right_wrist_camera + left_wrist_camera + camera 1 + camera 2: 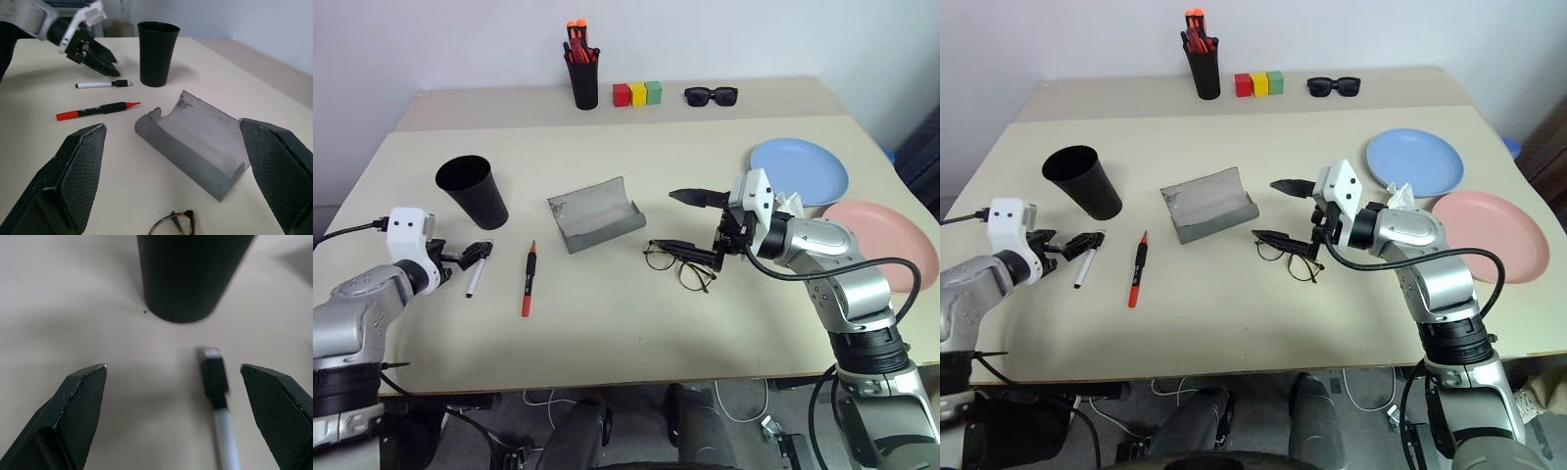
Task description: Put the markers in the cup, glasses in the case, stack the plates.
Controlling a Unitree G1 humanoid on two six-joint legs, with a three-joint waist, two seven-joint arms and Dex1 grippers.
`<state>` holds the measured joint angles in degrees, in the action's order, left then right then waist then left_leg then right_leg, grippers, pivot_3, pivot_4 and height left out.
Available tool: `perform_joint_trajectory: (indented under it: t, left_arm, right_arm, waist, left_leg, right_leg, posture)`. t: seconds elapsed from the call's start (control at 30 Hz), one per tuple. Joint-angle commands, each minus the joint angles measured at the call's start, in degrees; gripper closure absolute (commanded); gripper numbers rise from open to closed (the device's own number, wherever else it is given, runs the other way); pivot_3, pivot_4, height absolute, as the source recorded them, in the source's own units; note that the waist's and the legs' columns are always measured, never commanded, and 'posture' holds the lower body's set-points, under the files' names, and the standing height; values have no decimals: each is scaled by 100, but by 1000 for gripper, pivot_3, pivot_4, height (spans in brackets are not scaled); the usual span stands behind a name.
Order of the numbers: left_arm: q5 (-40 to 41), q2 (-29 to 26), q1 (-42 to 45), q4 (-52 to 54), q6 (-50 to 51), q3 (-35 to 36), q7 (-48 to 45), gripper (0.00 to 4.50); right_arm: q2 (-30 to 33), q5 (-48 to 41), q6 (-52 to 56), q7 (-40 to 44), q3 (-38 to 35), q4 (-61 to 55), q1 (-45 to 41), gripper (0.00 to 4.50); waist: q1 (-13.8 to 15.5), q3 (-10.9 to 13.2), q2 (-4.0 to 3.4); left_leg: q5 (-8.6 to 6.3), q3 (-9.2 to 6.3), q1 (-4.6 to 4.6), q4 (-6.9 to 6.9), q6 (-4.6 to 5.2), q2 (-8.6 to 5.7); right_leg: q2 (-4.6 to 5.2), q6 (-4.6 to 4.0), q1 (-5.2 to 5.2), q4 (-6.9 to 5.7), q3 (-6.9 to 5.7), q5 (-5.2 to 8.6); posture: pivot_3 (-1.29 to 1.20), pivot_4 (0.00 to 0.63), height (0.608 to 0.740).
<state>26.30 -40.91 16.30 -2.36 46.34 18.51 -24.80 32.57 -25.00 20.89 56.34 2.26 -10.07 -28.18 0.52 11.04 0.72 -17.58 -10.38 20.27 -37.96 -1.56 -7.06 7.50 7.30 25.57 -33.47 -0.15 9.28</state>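
The left gripper [478, 253] hangs with fingers wide apart and empty over a white marker with a black cap [474, 278], just beside the black cup [472, 190]; whether a fingertip grazes the marker is hard to tell. The right gripper [695, 221] is spread wide above the wire-frame glasses [681, 264], holding nothing. The red marker [528, 278] lies between the white marker and the open grey case [595, 213]. The blue plate [800, 171] and pink plate [891, 240] lie side by side.

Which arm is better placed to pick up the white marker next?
The left. The left gripper is open right at the white marker, which lies between its fingers in the left wrist view. The right gripper hovers open over the glasses, far across the table.
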Motion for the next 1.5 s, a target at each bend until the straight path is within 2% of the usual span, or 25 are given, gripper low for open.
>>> perform_joint_trajectory:
  t: [0.03,0.2,0.4,0.43,0.5,0.53,0.63,0.77,0.8,0.9,1.0,1.27,1.5]
  left_arm:
    - [-6,48,321,-196,229,-137,-62,0]
    - [97,80,565,-299,1101,-302,-43,0]
    - [165,80,437,66,1669,-255,-79,2768]
    - [198,65,426,150,1752,-236,-114,3383]
    - [247,-24,394,319,1892,-212,-213,4317]
    - [268,-101,351,426,1895,-221,-311,4459]
    - [533,-308,202,887,2022,-226,-727,4459]
    - [717,-457,-128,1653,756,-183,-1792,4459]
    - [925,-371,-132,1837,511,-66,-2076,4459]
    - [993,74,221,1956,-483,202,-2020,4459]
    - [830,479,904,1527,-1478,432,-1701,4459]
    - [-188,733,2321,-731,-4309,730,-850,4459]
    - [-493,869,2868,-2656,-6098,773,-648,4459]
  right_arm:
    - [-21,-46,-122,-72,-109,-264,-17,77]
    - [-37,14,-219,-169,-123,-207,23,77]
    - [-51,51,-317,-252,-124,-125,36,0]
    - [-62,61,-331,-259,-111,-106,27,0]
    - [-80,74,-346,-272,-89,-74,-7,0]
    - [-88,88,-363,-275,-79,-59,-20,0]
    - [-110,79,-353,-280,-101,-5,-63,0]
    - [-81,159,-462,-209,-76,122,-81,0]
    - [-92,170,-479,-200,-73,172,-99,0]
    - [-143,187,-521,-189,-51,300,-186,0]
    - [-210,208,-555,-187,-37,408,-269,0]
    - [-229,226,-548,-184,-18,415,-299,0]
    - [-173,178,-389,-252,-56,230,-273,0]
  waist:
    - [-7,0,0]
    - [-18,0,-1]
    - [-22,-2,-3]
    - [-21,-2,-3]
    - [-21,-2,-3]
    - [-22,-2,-3]
    - [-34,-1,-3]
    - [-29,1,-1]
    - [-28,1,1]
    - [14,2,-1]
    - [18,1,1]
    - [-11,0,1]
    - [8,-1,2]
  left_leg:
    - [0,1,0,0,0,0]
    - [0,0,0,0,0,0]
    - [0,1,-3,0,0,0]
    - [0,2,-3,0,0,0]
    - [0,2,-3,0,0,0]
    - [0,2,-3,0,0,0]
    - [0,3,-1,0,0,0]
    - [-1,3,1,0,0,1]
    - [0,3,4,0,-1,1]
    - [-1,5,4,0,-1,2]
    - [3,4,3,-2,-7,3]
    - [20,18,1,-1,-37,5]
    - [20,20,7,-5,-37,4]
  right_leg:
    - [0,0,0,1,0,0]
    - [0,0,0,2,0,0]
    - [1,1,-1,0,1,0]
    - [1,1,-1,0,1,0]
    - [1,1,-1,0,1,0]
    - [1,1,-1,0,1,0]
    - [1,1,0,0,2,0]
    - [1,1,2,1,2,0]
    - [1,0,3,2,1,0]
    - [2,-2,2,3,2,-1]
    - [0,-10,1,4,1,-8]
    - [-14,-6,1,20,8,-17]
    - [-14,1,0,30,9,-24]
  posture:
    - [0,150,740]
    - [0,150,740]
    - [0,150,740]
    - [0,150,740]
    - [0,150,740]
    - [0,150,740]
    - [0,150,740]
    - [0,150,740]
    - [0,150,740]
    - [0,150,740]
    - [0,150,740]
    - [0,150,740]
    - [0,150,740]
